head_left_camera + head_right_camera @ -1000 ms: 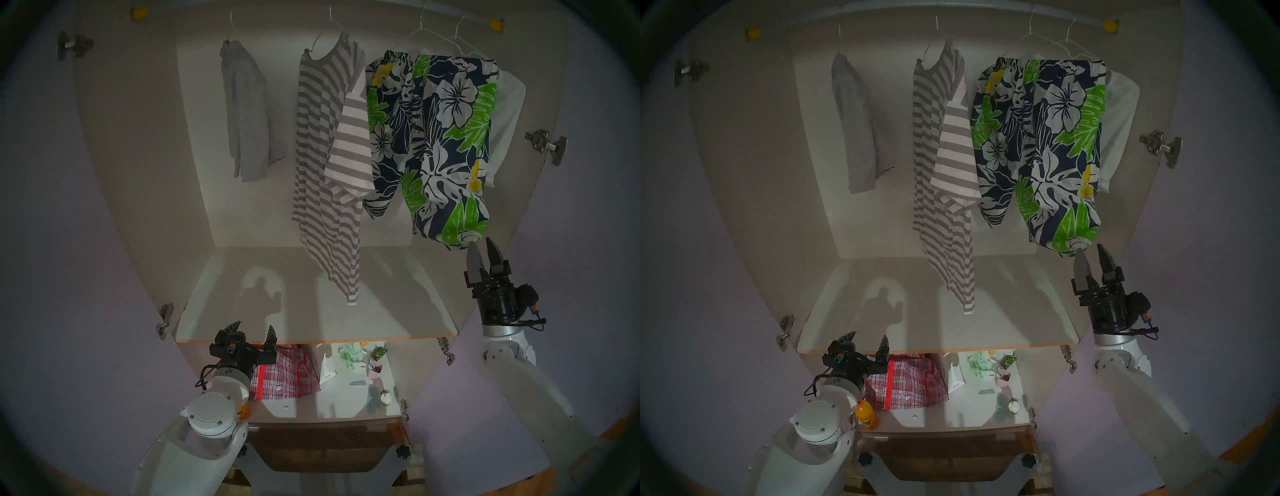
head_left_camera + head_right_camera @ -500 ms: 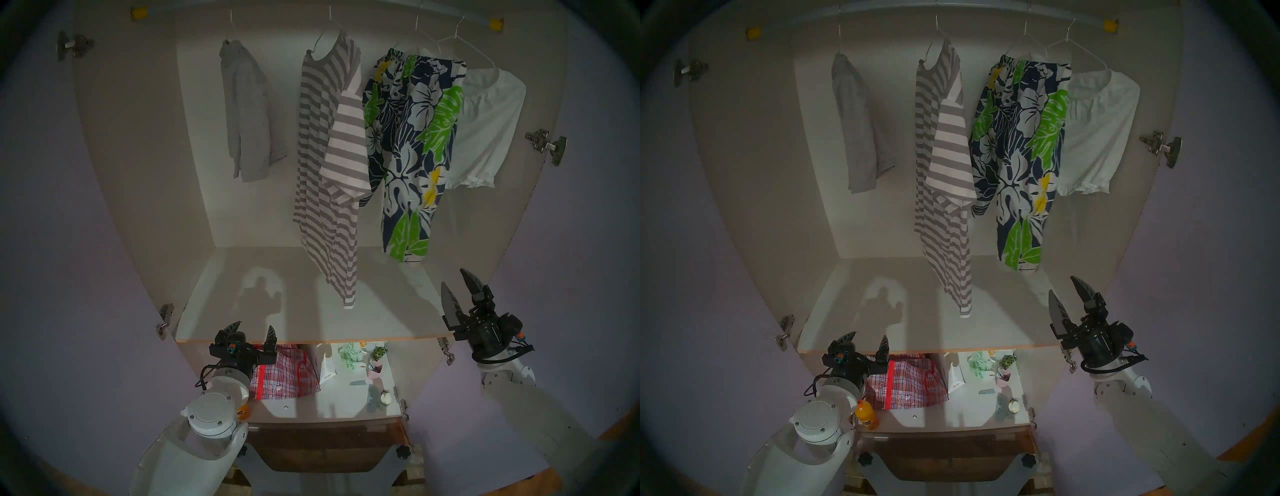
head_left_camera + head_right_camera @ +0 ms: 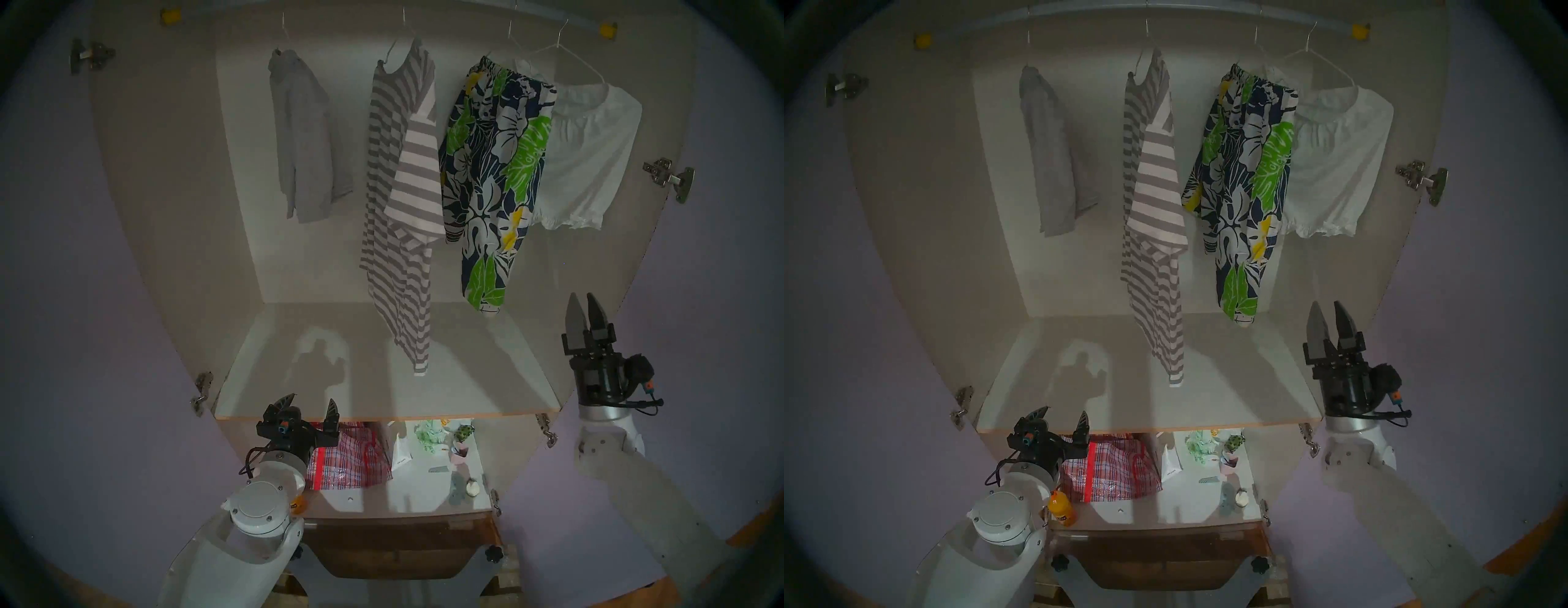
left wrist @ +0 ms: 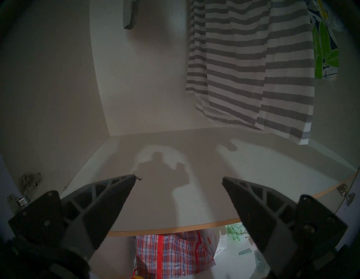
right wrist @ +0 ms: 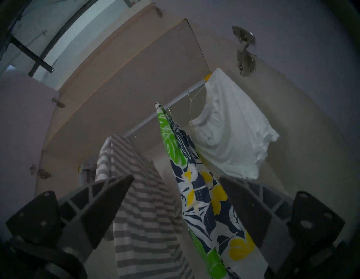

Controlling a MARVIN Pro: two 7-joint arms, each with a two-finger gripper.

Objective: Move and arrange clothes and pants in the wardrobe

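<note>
In the wardrobe, four garments hang on white wire hangers from the rail with yellow end caps. From left to right they are grey shorts, the striped T-shirt, the floral shorts and the white ruffled top. My right gripper is open and empty. It points up, to the right of and below the floral shorts' hem. In the right wrist view the floral shorts hang ahead between the spread fingers. My left gripper is open and empty at the shelf's front edge.
A red plaid bag, a white packet, a pink cup and small items lie on the lower shelf. An orange bottle stands at its front left. The open lilac doors flank both sides, with metal hinges.
My right gripper left the floral shorts' hem, dropped, then rose again to the right of it. The shorts swung back left and turned edge-on, uncovering the white top. The left arm stayed still.
</note>
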